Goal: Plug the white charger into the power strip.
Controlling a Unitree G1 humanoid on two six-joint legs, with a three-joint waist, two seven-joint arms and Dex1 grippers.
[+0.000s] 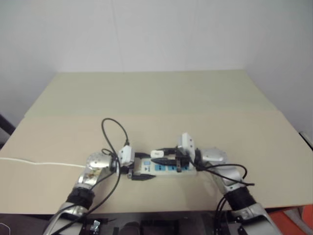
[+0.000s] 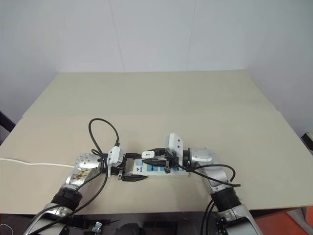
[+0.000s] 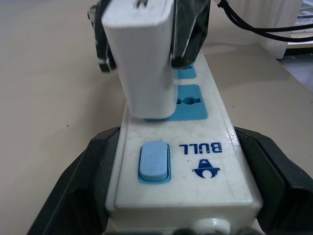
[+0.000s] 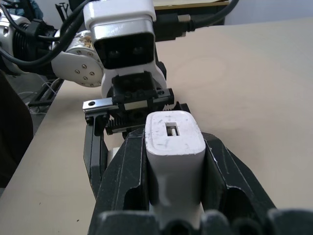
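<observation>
**A:** Both arms meet low over the front of the tabletop (image 1: 205, 98), and the power strip (image 3: 195, 161) lies flat between them, its long side running left to right.

**B:** The left hand (image 3: 176, 205) grasps the switch end of that strip. From its wrist view you see one black finger (image 3: 73, 191) against each long side of the white bar, with the blue switch (image 3: 154, 161) right between them.

**A:** And the right hand (image 4: 173, 181)? Clenched on the white charger (image 4: 173, 147), a finger pressed on either side of it, holding it up over the strip.

**B:** The charger sits tilted, its lower end down at the first blue socket (image 3: 188, 100) next to the switch. From the left wrist view that end hides part of the socket's blue face.

**A:** Are the prongs in?

**B:** Hard to call. The charger's body covers the contact point, so it may be touching or just above; I cannot tell whether it is seated.

**A:** From the head view the charger shows as a small white block (image 1: 157, 153) above the strip's left half, between the two white hand housings.

**B:** A thin white cord (image 1: 39, 163) trails across the tabletop off the left edge, and black cables loop beside each wrist.
</observation>
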